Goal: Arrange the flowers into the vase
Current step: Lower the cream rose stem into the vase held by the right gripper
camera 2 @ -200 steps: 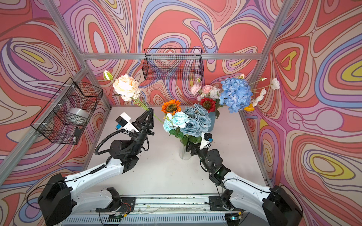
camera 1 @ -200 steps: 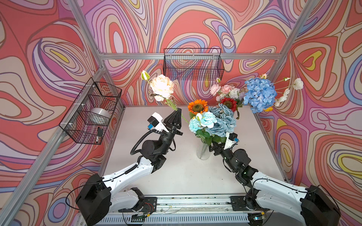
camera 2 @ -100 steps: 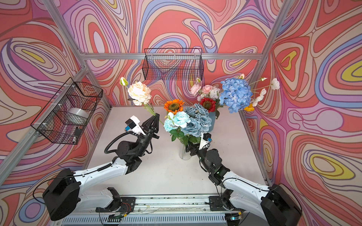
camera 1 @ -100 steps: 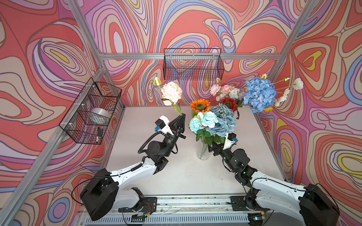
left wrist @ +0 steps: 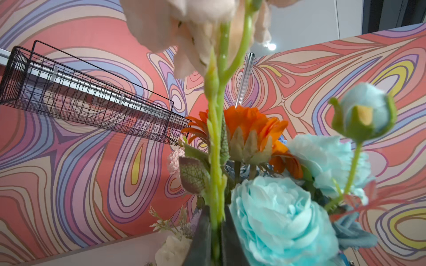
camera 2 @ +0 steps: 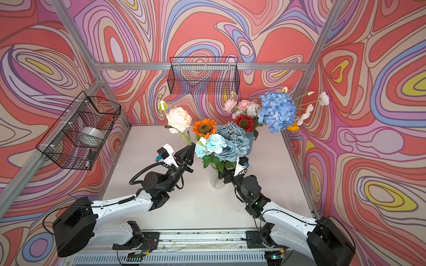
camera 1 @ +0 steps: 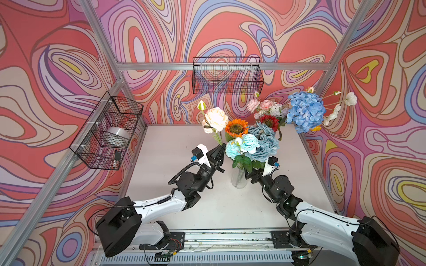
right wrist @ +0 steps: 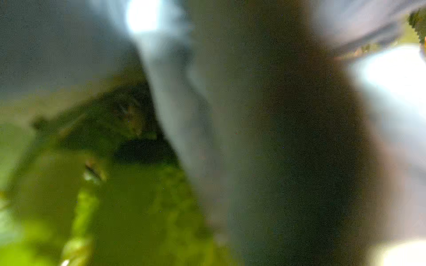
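carrying a cream peony (camera 1: 215,119) toward the glass vase (camera 1: 239,178) is the step you are in. your left gripper (camera 1: 220,149) is clamped tight on the peony's green stem (left wrist: 215,161), with the bloom and a small bud leaning up and away from the bouquet. the gripper hangs above the table (camera 1: 175,142), just beside the aqua rose (camera 1: 247,144) and the orange sunflower (camera 1: 236,127) that already stand in the vase. whatever stem runs below the fingers is hidden from you. your right gripper (camera 1: 250,176) sits tucked under the leaves, right against the vase's neck. its wrist view gives only a green and grey blur, so you cannot tell whether its fingers stand free or press on the glass. by my reading the job is partway done. the blue hydrangea (camera 1: 305,111), a red sunflower (camera 1: 268,122) and some pink blooms still wait in the blue pot (camera 2: 250,144) at the back. next, you likely need to bring the stem's lower end over the vase mouth and stand the peony more upright. then thread it down between the stems already there. the mouth is crowded and covered by foliage, so go in slowly and from above. a sideways push could tip the narrow vase or knock a seated flower out. let go only once the stem is well inside.
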`<state>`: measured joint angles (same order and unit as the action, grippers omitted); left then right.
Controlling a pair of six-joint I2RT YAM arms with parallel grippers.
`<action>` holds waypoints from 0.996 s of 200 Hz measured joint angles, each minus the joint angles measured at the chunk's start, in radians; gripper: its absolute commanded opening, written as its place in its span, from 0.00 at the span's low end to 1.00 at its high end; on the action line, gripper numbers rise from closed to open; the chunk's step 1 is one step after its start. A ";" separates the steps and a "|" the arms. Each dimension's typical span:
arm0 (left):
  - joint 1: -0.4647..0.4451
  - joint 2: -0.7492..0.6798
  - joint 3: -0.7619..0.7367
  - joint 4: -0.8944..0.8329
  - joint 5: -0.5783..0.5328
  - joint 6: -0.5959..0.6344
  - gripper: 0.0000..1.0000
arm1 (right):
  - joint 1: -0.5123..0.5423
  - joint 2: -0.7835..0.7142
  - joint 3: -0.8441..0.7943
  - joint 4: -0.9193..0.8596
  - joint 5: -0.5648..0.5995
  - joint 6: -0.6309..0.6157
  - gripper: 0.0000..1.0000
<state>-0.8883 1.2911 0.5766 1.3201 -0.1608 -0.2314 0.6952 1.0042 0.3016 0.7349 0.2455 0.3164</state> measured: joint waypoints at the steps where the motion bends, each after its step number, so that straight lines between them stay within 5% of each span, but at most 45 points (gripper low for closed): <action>1: -0.001 0.000 -0.002 0.000 -0.001 0.000 0.00 | 0.000 0.000 0.000 0.000 0.000 0.000 0.86; 199: -0.140 0.235 -0.048 0.096 -0.110 0.112 0.00 | 0.000 -0.004 0.003 -0.004 -0.042 0.000 0.87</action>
<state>-1.0279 1.5257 0.5285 1.4158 -0.2707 -0.1196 0.6952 1.0000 0.3042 0.7311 0.2031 0.3161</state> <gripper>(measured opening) 0.086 0.864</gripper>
